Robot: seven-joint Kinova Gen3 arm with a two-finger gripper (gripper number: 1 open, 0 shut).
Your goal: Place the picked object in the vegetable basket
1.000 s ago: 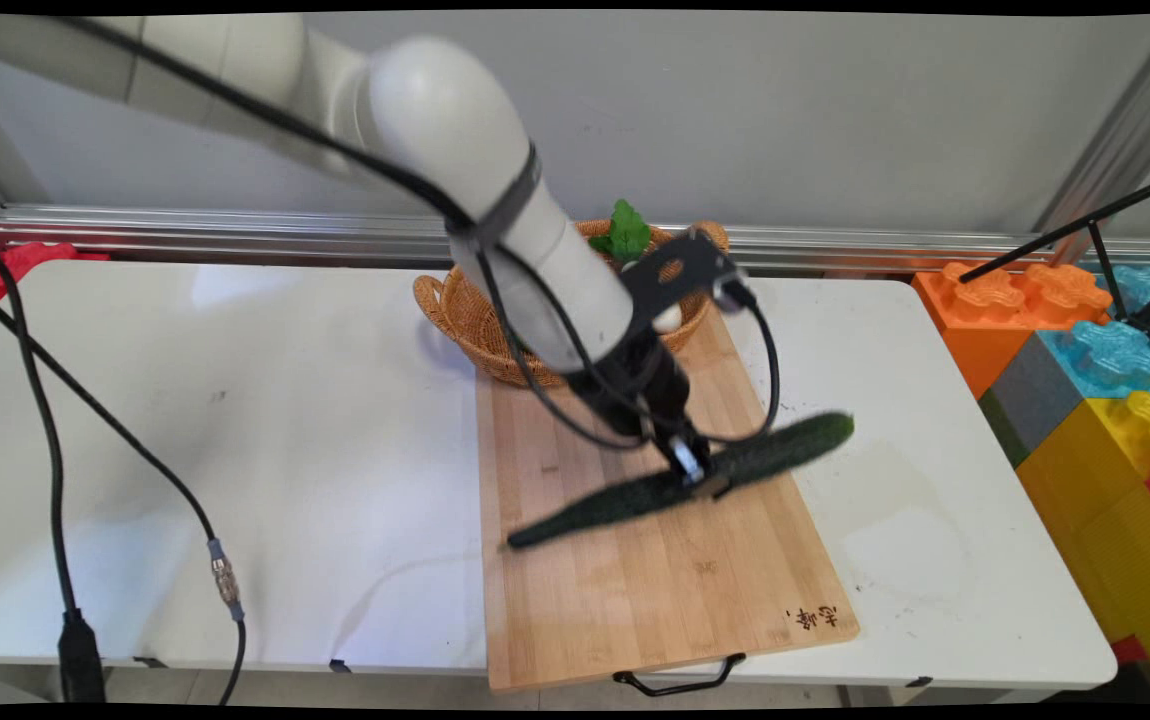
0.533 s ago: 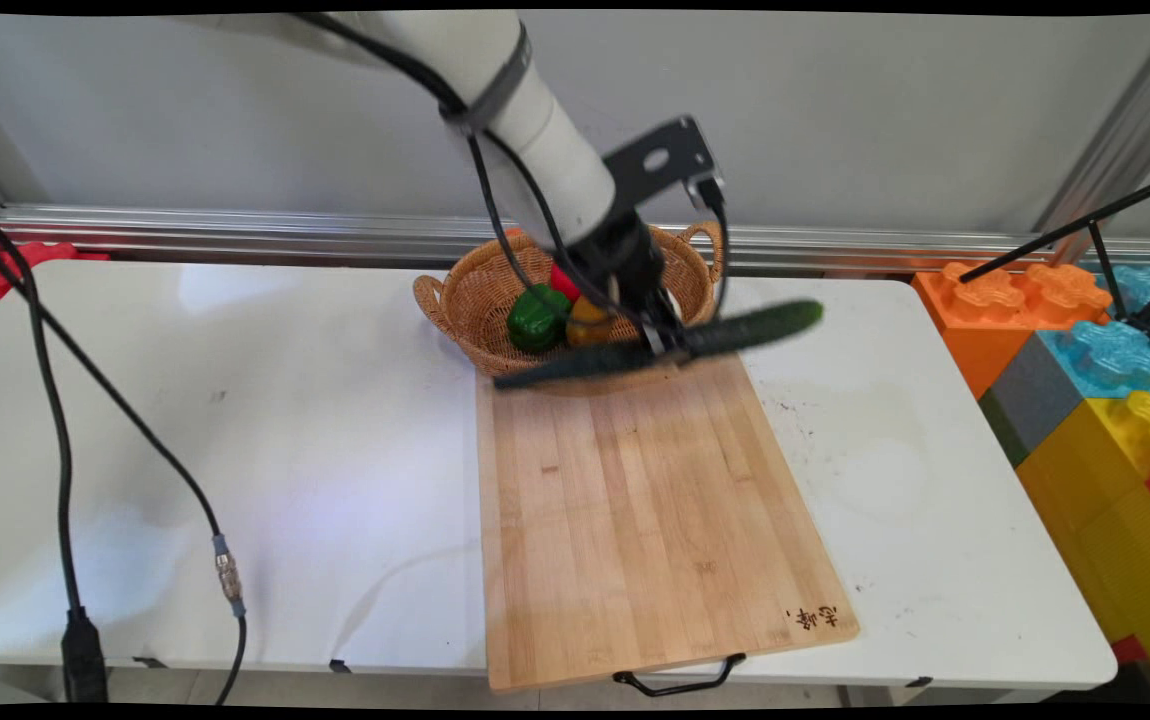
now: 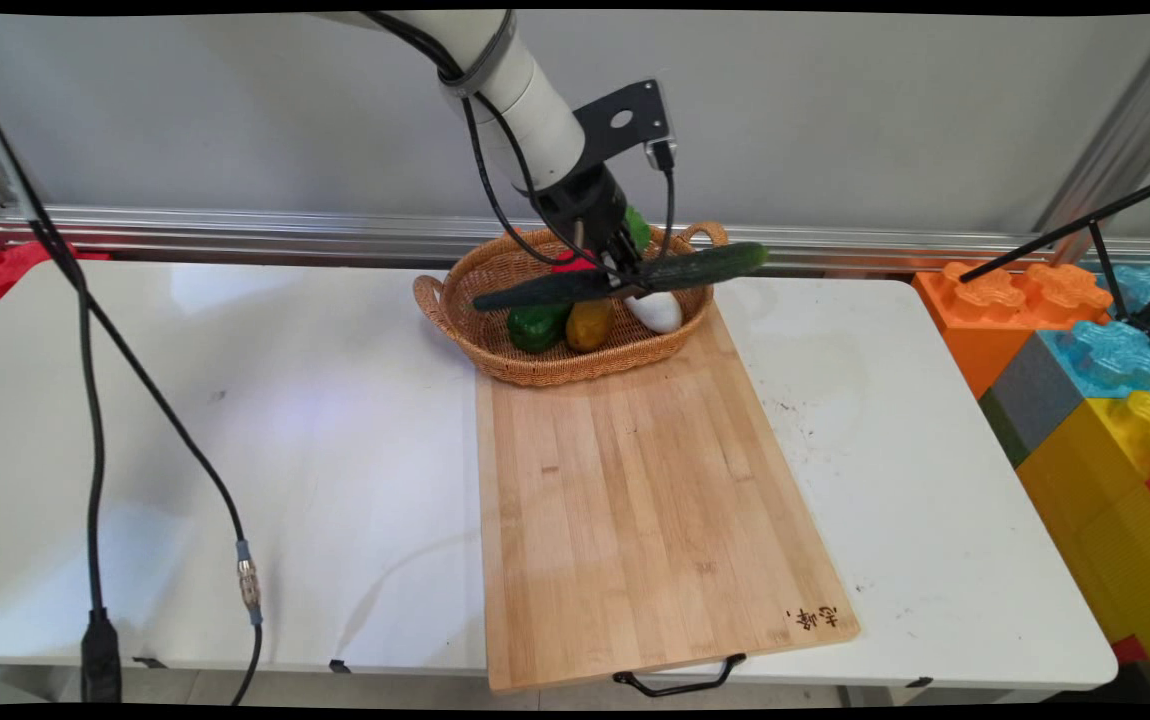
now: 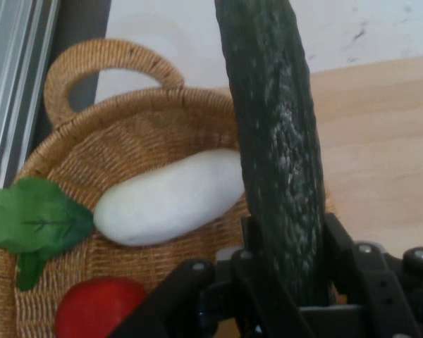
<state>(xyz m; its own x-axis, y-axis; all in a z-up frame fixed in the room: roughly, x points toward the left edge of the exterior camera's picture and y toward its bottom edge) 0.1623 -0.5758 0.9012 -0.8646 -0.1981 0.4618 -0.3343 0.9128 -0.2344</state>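
A long dark green cucumber [image 3: 625, 277] hangs level above the wicker basket [image 3: 495, 355], with my gripper [image 3: 627, 283] shut on its middle. In the hand view the cucumber [image 4: 271, 141] runs up from between the fingers [image 4: 338, 243], crossing the basket's rim [image 4: 127, 105]. Inside the basket lie a white radish [image 3: 657, 312] with green leaves [image 4: 35, 225], a green pepper [image 3: 533, 327], a yellow pepper [image 3: 587, 324] and a red vegetable [image 4: 99, 308], which shows only in part.
A bamboo cutting board [image 3: 645, 510] lies bare in front of the basket, its black handle over the table's [image 3: 235, 420] near edge. Large coloured toy blocks [image 3: 1095, 370] stand at the right. Black cables [image 3: 95, 400] hang at the left.
The gripper has lifted the cucumber off the cutting board and carried it back over the basket. The arm no longer hides the vegetables in the basket.
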